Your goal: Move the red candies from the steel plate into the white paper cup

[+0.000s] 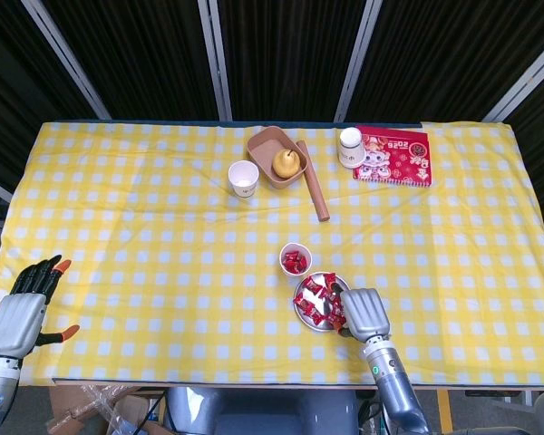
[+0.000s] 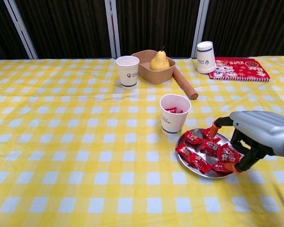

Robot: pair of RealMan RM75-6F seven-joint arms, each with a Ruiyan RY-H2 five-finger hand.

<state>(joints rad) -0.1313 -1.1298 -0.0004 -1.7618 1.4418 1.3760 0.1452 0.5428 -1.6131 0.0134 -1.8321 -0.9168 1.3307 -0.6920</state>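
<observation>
Yellow checked bench (image 2: 61, 142). Red candies (image 2: 206, 153) on steel plate (image 2: 191, 165): light, crinkly, slippery; best pinched mid-wrapper. Right hand (image 2: 255, 137) partly open, holding nothing.

The right hand (image 2: 253, 139) was moving at the steel plate's (image 2: 191, 166) right edge, candies (image 2: 202, 151) on the plate left of it, the paper cup (image 2: 174, 114) farther left, behind.
</observation>
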